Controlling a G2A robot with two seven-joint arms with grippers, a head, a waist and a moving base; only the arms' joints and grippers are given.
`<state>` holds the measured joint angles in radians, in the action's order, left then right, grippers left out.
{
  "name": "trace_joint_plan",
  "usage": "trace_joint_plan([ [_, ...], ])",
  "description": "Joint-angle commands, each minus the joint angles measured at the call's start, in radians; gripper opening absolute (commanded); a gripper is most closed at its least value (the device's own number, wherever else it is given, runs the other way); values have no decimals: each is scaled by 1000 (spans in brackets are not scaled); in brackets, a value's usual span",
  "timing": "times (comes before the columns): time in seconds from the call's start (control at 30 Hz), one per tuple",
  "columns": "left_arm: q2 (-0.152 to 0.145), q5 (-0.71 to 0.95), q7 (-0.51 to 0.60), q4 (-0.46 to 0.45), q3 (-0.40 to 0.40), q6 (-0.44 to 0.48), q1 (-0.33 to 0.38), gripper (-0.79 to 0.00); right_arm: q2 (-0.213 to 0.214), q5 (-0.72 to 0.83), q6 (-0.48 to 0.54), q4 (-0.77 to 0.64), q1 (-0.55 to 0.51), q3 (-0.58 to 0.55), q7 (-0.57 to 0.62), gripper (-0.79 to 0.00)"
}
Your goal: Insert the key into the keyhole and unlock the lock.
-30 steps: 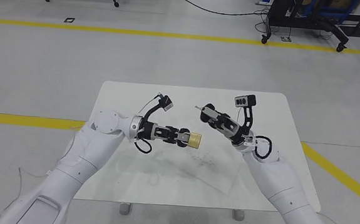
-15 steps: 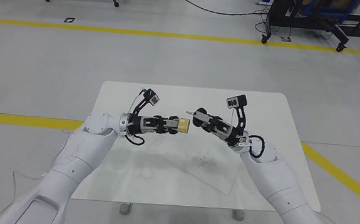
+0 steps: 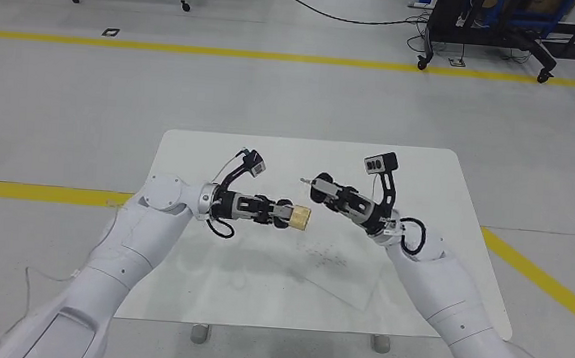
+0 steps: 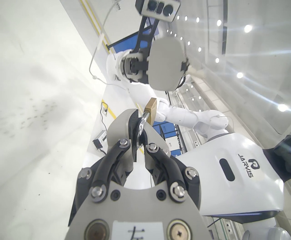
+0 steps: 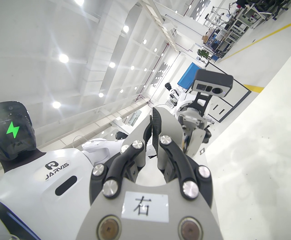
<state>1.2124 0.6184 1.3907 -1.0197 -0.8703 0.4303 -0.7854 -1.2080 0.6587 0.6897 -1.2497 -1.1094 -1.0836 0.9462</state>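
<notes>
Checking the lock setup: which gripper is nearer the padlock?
Left. The left gripper grips the padlock by its shackle. The right gripper, holding the key, is apart from it across a small gap.

Both arms reach inward above the middle of the surface (image 3: 423, 173) with elbows out, the left hand (image 3: 286, 215) clamped on the shackle of the lock (image 3: 301, 218), the right hand (image 3: 318, 187) pinched shut on the key (image 3: 308, 181), their tips near each other but apart.
</notes>
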Motion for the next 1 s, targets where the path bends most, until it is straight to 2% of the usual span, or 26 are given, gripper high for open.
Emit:
trace_joint_plan([
  [0.0,4,-7,1,8,11,-2,6,-785,-6,-4,-7,14,11,18,0,-785],
  [0.3,12,51,-29,70,-12,-12,10,-785,-19,-33,-47,29,40,70,59,-785],
  [0.77,14,41,-61,80,-29,3,11,-785,-15,23,-32,8,20,33,74,-785],
  [0.87,15,25,-154,69,-24,-67,-17,-785,-15,23,-32,8,20,33,74,-785],
  [0.97,17,52,-213,76,-33,-156,-31,-785,-7,3,-145,-15,1,18,51,-785],
])
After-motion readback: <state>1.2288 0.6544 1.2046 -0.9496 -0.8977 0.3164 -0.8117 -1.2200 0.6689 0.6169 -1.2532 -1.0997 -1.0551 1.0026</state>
